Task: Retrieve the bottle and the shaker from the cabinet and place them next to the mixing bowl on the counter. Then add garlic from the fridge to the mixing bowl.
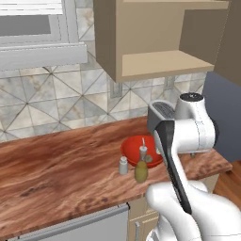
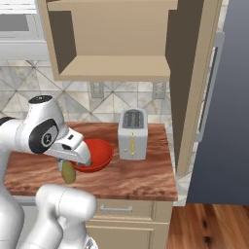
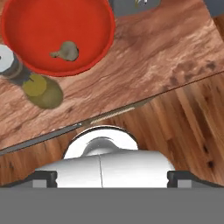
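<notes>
The glossy red mixing bowl (image 3: 57, 35) sits on the reddish-brown wood-grain counter (image 1: 56, 174), about midway between its front and back edges and toward its right end, with a small tan garlic bulb (image 3: 65, 51) lying inside it on the bowl's floor. The slim olive-yellow bottle (image 1: 141, 165) stands upright just beside the bowl's front rim, and the small grey shaker (image 1: 123, 165) stands next to it, on the side away from the toaster. A silver two-slot toaster (image 2: 132, 134) stands at the counter's right end. The light tan wall cabinet (image 2: 116, 44) hangs open above. The gripper's two dark fingertips (image 3: 43, 178) stand spread wide apart, holding nothing; bowl, bottle and garlic lie well ahead of them in the hand view, apart from both.
</notes>
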